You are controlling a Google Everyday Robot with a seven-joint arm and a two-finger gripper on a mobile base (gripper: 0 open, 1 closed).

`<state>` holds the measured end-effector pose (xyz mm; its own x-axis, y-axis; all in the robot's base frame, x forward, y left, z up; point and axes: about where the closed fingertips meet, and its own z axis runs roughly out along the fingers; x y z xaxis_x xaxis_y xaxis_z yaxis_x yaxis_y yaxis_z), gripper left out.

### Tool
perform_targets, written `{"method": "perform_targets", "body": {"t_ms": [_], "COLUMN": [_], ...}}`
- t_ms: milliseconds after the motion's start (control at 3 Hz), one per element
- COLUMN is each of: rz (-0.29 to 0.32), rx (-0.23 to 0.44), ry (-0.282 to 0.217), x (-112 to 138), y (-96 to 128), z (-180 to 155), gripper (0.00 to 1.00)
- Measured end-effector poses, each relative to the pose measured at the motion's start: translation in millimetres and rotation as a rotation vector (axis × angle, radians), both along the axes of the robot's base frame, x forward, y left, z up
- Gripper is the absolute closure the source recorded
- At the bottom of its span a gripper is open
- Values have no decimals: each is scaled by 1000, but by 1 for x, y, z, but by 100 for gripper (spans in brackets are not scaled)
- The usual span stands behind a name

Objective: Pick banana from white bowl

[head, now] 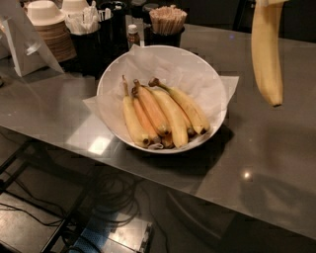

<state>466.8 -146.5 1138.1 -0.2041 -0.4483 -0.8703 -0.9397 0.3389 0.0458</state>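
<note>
Gripper (270, 2) at 1 o'clock clamps banana (267, 54) by its top end, 2 o'clock off white bowl (212, 134) — soft, light, bruises easily — squeeze gently.

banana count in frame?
6. Five long yellow bananas lie side by side in the wide white paper-lined bowl, others maybe hidden beneath; the sixth banana hangs right of it under the hand at the top edge.
</note>
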Motion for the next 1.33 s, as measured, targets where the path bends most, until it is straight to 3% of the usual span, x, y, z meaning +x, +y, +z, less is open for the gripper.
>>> {"method": "perform_targets", "body": {"t_ms": [333,667,1000,1333], "rz": [23,131,192,192], "rx": [-99,-241,-263,-263], "ry": [-30,-81,-31,-31], "x": [-2,-13,-10,-10], "y": [25,75,99,99], "z": [-5,-11,-32,-32], "gripper": [100,100,100,100]}}
